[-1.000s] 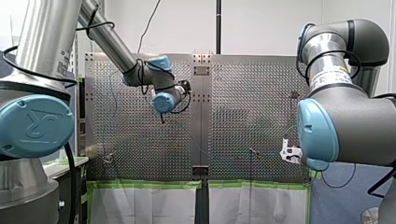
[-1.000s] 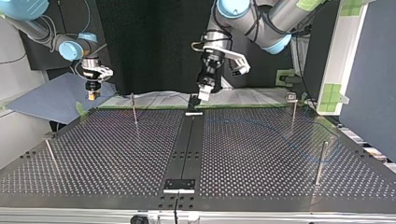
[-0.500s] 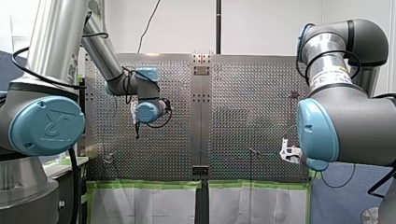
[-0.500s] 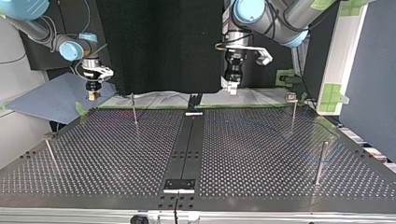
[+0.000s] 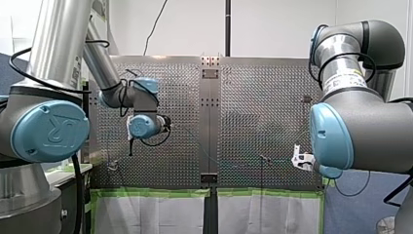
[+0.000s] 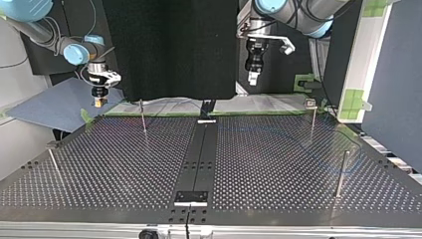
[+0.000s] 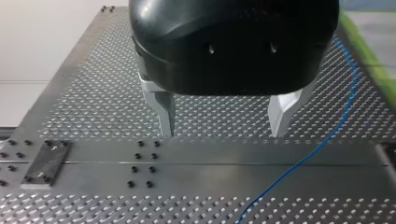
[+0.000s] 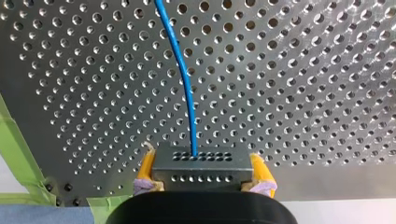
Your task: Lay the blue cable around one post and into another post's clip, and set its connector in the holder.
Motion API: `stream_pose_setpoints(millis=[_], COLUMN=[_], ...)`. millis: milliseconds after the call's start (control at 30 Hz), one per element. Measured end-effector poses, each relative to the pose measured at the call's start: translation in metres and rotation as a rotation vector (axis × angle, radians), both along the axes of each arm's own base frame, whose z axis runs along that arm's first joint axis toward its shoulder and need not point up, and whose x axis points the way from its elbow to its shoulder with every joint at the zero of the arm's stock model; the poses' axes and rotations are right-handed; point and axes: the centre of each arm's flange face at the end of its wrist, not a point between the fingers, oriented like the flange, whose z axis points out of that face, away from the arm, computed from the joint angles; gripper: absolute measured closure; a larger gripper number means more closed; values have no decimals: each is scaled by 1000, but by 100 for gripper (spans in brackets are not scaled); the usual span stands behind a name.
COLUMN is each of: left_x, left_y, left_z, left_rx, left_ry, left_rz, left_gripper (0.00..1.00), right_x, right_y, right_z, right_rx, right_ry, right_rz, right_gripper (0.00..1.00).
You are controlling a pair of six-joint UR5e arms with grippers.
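Arms: Two robot arms stood over one perforated table [image 6: 278,164].
Left gripper [image 7: 224,133]: One, hanging high in the upper middle of the top view, right of centre. Its two metal fingers [image 7: 166,116] were spread wide, with nothing between them.
Right gripper [image 8: 201,156]: One, at the upper left of the top view, by the table's far corner. Its two yellow pads [image 8: 259,168] were clamped on the sides of the connector [image 8: 201,169].
Connector: One dark block with rows of small holes on its face, gripped on both sides.
Blue cable [image 8: 184,79]: One. It left the middle of the connector's face and ran ahead of the right gripper over the perforated surface. In the left wrist view it curved across the table beside the open fingers, touching neither.
Posts [image 6: 341,172]: Four thin uprights in the top view, two in the left half and two in the right half, well apart.
Centre strip [image 6: 201,154]: One dark band down the table's middle.
Cable and posts: Whether the cable touched any post could not be told.
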Motion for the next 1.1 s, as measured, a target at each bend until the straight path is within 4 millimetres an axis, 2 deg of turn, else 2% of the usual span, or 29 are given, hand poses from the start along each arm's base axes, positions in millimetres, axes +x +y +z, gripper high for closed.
stream_pose_setpoints(millis=[300, 700, 1100], left_x=[-28, -69, -50], left_y=[7, 6, -29], left_z=[-19, -63, -74], left_rx=[-9, -68, -160], left_ry=[20, 103, 63], left_rz=[-51, -160, -242], left_gripper=[0, 0, 0], right_x=[4, 7, 6], right_y=[-1, -1, -1], right_z=[1, 1, 1], right_rx=[-2, -4, -5], right_ry=[0, 0, 0], right_rz=[6, 11, 7], right_gripper=[100, 100, 100])
